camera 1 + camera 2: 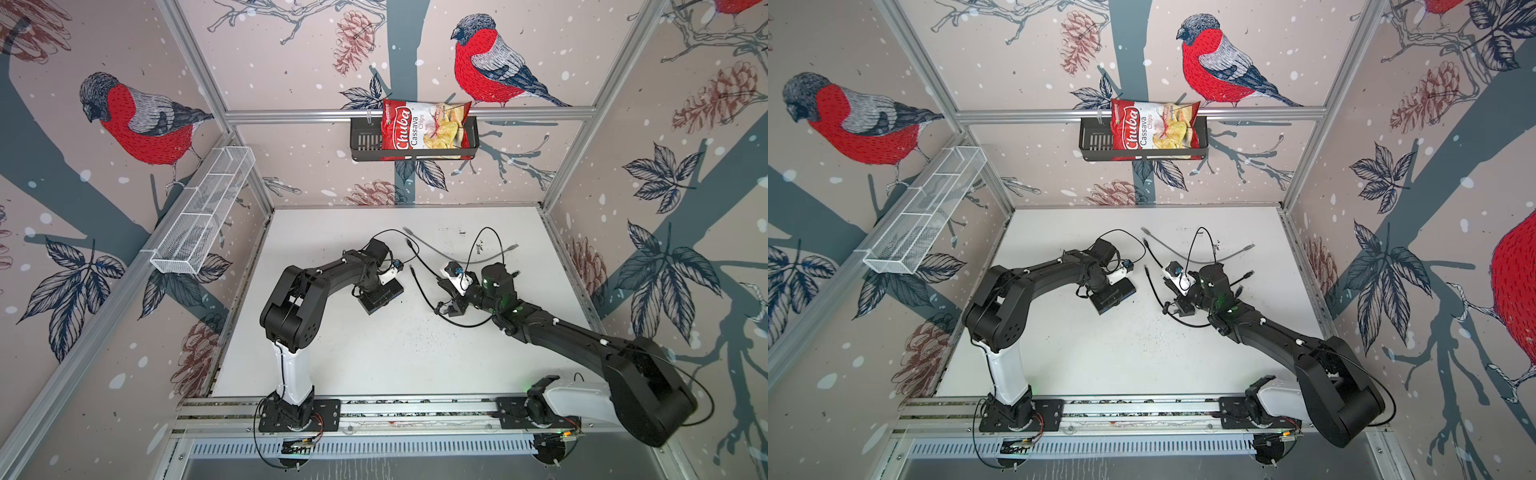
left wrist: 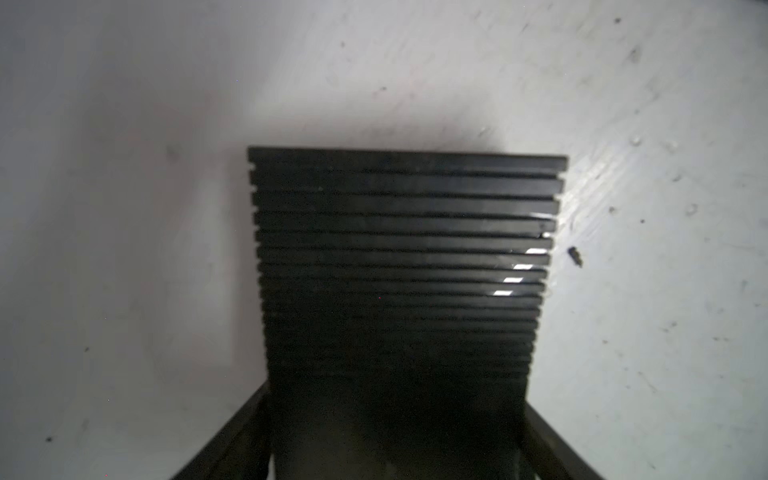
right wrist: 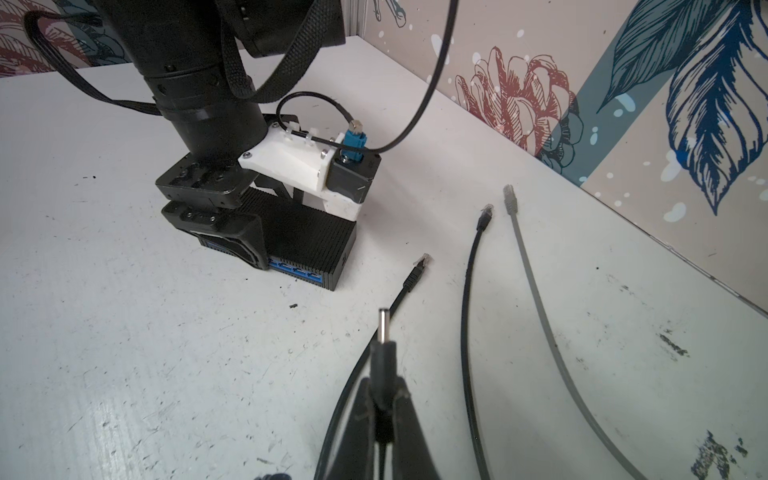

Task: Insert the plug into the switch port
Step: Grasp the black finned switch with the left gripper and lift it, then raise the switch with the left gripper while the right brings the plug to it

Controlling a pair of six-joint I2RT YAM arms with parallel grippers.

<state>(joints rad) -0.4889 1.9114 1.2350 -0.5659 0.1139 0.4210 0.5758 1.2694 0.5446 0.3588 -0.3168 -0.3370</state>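
Right pincer (image 3: 380,399) clamps the small black metal-tipped plug (image 3: 382,345) by its stiff body; light, I judge, and apt to pivot. My left pincer (image 2: 395,419) grips the ribbed matte-black switch box (image 3: 307,235), ahead, well apart.

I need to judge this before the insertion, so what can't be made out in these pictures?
Socket for the plug on the switch: left arm covers much of the switch in both top views; too small in the right wrist view.
Left gripper hold on the switch: left wrist view is dark, fingers cut off by its edge.
Blue ports: some hidden behind a left gripper finger, right wrist view.
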